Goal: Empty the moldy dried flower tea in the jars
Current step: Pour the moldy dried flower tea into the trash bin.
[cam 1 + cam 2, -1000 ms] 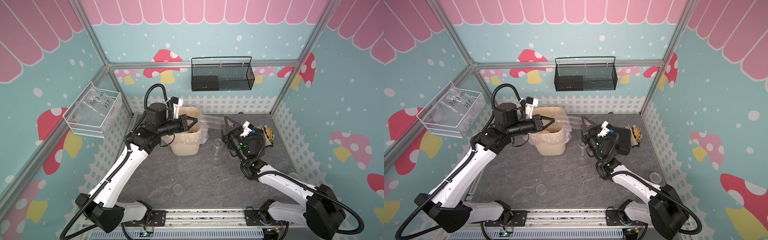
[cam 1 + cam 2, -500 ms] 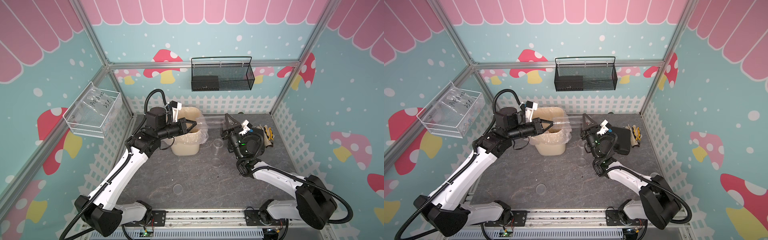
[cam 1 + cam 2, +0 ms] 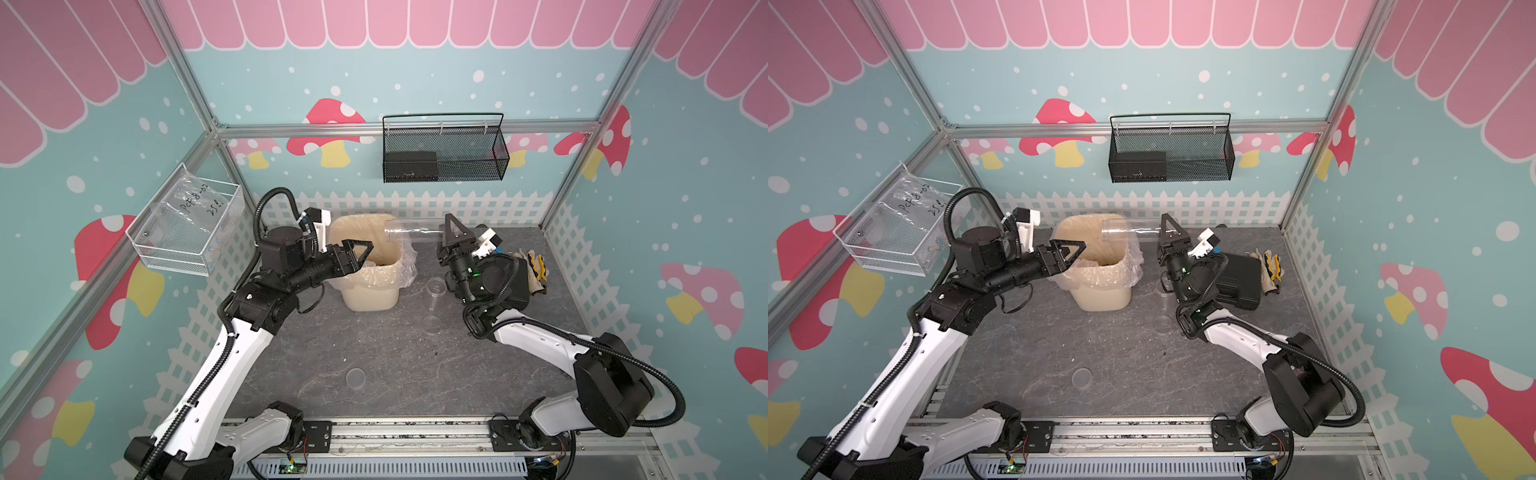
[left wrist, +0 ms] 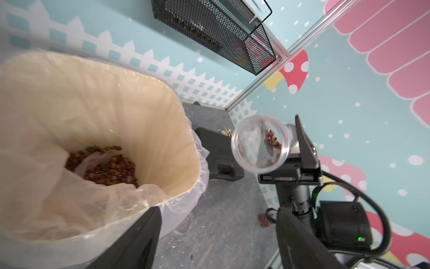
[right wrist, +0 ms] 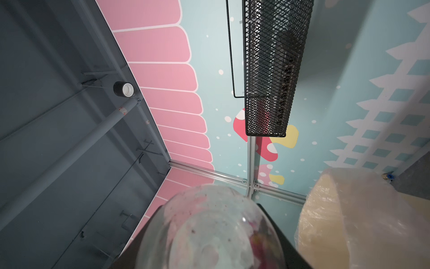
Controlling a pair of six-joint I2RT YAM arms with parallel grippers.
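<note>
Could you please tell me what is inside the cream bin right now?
Inside the bin: a clear plastic liner and a heap of reddish dried flower tea. A liner fold hides part of the heap.

Both top views hang high at the front, facing the back wall and looking steeply down on the whole desk (image 3: pixel 395 345), both arms included; the left wrist view sits close behind the left claw (image 4: pixel 217 210), looking over the cream bin (image 4: pixel 176 130) toward the jar (image 4: pixel 260 144); the right wrist view peers upward past that jar, very near; all four share the mesh basket (image 5: pixel 267 69).
</note>
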